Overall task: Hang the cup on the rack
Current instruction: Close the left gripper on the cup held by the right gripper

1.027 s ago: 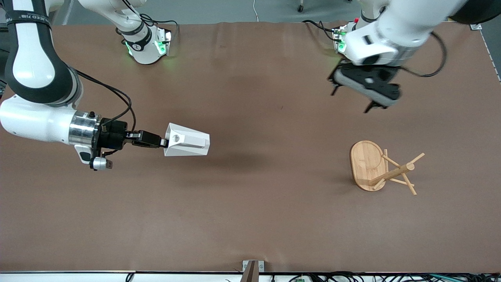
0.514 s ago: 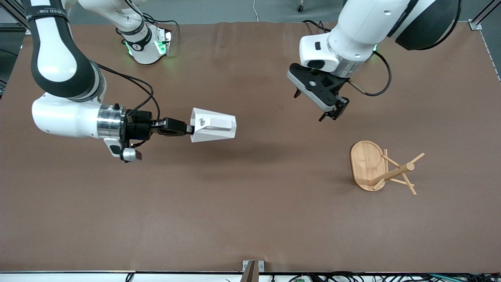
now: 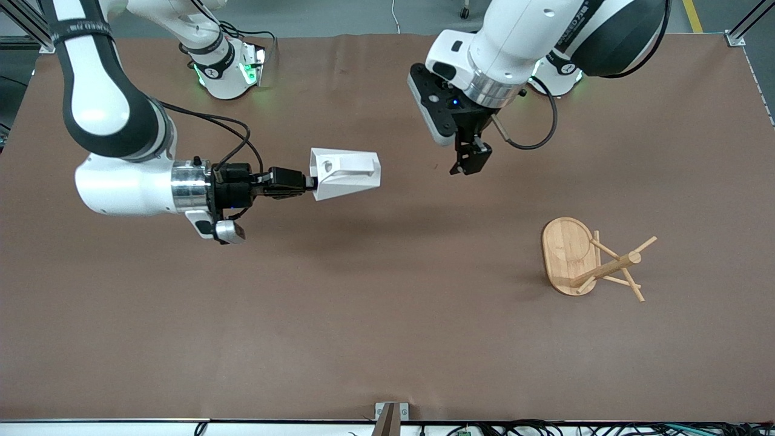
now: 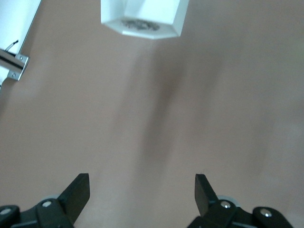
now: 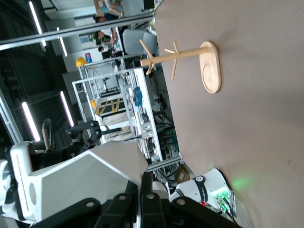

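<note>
I had the right gripper [image 3: 310, 183] pinching the cup [image 3: 346, 174] by its rim; it looked light, stiff, slippery. The left gripper [image 3: 465, 165] hung wide open over the bench [image 3: 387, 339].

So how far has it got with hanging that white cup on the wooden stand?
Done: the cup is off the table, pinched at one end by the right claw and held sideways in the air. In hand: the left claw hangs open over bare table, close to the cup's free end. Left: the cup must reach the rack, at the left arm's end, whose pegs are all bare.
</note>
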